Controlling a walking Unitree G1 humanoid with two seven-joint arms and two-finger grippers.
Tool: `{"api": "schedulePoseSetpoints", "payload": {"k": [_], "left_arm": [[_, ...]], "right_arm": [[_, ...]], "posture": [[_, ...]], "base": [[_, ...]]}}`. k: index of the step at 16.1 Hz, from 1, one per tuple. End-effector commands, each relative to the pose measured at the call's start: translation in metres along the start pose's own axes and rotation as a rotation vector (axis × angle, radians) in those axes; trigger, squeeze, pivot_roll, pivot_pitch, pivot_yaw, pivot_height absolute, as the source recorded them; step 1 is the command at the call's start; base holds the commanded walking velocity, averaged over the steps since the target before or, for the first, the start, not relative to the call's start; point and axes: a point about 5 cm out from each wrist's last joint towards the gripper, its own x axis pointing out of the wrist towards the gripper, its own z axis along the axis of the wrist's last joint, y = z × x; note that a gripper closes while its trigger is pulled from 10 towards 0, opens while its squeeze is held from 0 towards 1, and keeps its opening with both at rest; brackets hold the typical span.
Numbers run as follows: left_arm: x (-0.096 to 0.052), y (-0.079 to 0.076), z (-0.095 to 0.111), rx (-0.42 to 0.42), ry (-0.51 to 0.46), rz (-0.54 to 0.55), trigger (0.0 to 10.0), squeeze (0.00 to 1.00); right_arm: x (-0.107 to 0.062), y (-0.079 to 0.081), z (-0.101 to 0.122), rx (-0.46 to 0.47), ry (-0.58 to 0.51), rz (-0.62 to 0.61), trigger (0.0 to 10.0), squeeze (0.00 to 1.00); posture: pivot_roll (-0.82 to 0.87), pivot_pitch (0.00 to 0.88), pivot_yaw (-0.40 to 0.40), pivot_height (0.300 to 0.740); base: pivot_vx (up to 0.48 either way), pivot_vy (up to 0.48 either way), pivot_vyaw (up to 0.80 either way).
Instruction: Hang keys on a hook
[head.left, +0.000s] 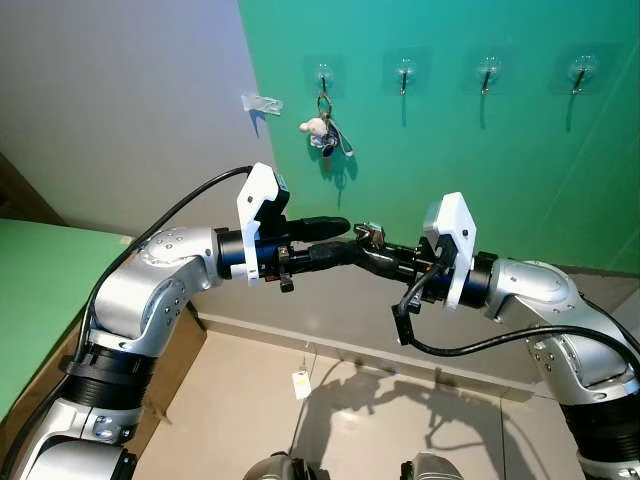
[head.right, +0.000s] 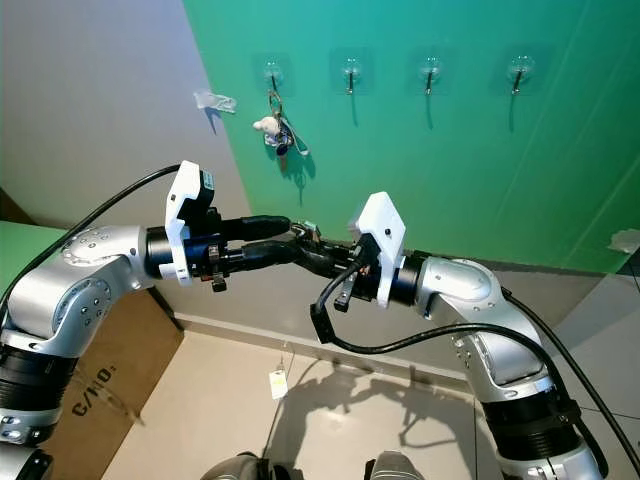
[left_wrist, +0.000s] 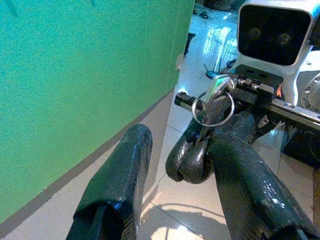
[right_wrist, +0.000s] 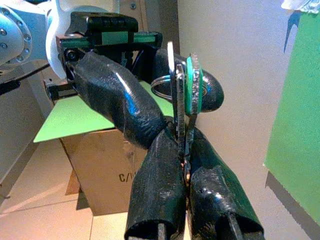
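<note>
Held mid-air below the hooks (head.left: 404, 72), the keys (right_wrist: 182, 92) sat pinched in the right gripper (head.left: 372, 243), its fingers closed on the flat blades, while the left gripper (head.left: 335, 240) stood open alongside; light, stiff and probably slippery, they were best taken by the ring (left_wrist: 213, 104).

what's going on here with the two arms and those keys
The right gripper is shut on a set of keys in mid-air in front of the green wall. The left gripper is open, its fingers near the key ring. Another key bunch already hangs on the leftmost of four hooks; the next hook is free.
</note>
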Motion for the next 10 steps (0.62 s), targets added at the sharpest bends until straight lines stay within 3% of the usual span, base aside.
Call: {"api": "schedulePoseSetpoints", "payload": {"k": [1,10], "left_arm": [[0.000,0.002,0.009,0.038,-0.010,0.006,10.0,0.00],[0.001,0.006,0.009,0.031,-0.019,0.023,10.0,0.00]], "right_arm": [[0.005,0.009,0.000,-0.009,0.007,0.057,0.0,0.00],[0.009,0.024,-0.007,-0.013,0.033,0.122,0.0,0.00]], "posture": [[-0.27,0.045,0.138,0.717],[-0.27,0.047,0.135,0.717]], "base": [[0.000,0.000,0.00],[0.000,0.000,0.00]]}}
